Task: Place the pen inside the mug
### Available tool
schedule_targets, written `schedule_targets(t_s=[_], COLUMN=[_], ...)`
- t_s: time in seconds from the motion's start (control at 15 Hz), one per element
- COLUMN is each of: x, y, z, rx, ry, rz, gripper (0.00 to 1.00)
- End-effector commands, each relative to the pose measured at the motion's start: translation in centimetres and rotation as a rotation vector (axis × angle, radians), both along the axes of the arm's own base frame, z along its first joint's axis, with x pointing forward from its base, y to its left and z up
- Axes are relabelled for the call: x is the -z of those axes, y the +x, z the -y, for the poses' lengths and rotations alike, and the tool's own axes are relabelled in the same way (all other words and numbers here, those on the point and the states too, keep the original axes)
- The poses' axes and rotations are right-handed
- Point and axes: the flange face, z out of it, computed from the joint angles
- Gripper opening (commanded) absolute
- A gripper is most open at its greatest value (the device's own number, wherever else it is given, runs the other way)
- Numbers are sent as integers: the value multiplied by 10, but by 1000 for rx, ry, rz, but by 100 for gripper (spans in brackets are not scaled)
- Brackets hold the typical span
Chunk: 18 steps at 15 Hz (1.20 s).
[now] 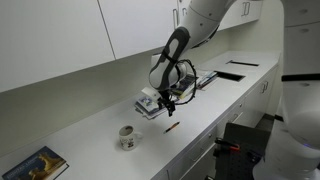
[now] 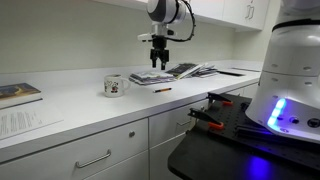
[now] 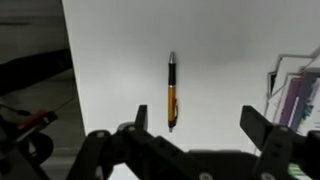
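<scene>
A: Your arm (image 1: 178,45) hangs over the tabletop (image 1: 90,115). The pincer (image 2: 160,62) is spread wide and holds nothing. By my judgement you have done none of the task yet.

B: Agreed. The mug (image 2: 115,86) stands upright to the left, well apart from the pincer. I can see partly into it from here. The pen (image 3: 172,92) lies flat on the tabletop to the right of the mug. In the wrist view it lies between your jaws but below them, untouched.

A: So it is all left for you: come down, close on the pen, carry it left and let it go inside the mug.

B: As for the room, white cupboards (image 1: 60,40) line the far wall above the long, plain white tabletop. Magazines (image 2: 178,71) lie spread just beyond the pen, near your pincer, so mind them on the way down.

A: A book (image 1: 38,165) rests at the left end, well apart from the mug and out of your way.
</scene>
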Motion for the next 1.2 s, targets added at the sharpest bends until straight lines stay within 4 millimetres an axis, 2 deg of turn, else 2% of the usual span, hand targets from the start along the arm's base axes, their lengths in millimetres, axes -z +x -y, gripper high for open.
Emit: schedule_targets(t_s=[0.0,0.4,0.6,0.67,0.73,0.93,1.13], x=[17,65,87,93,98,110,115], y=[-4,-19,-19,-18,-16,-11,-5], z=[12,30,31,31,30,27,26], rx=[12,18,26,31,33,28,30], ry=[-25,-75,-94,-100,-106,-115,-118], rz=[7,-33,-45,-51,-56,-71,-69], gripper=[100,97,88,82,82,64,33])
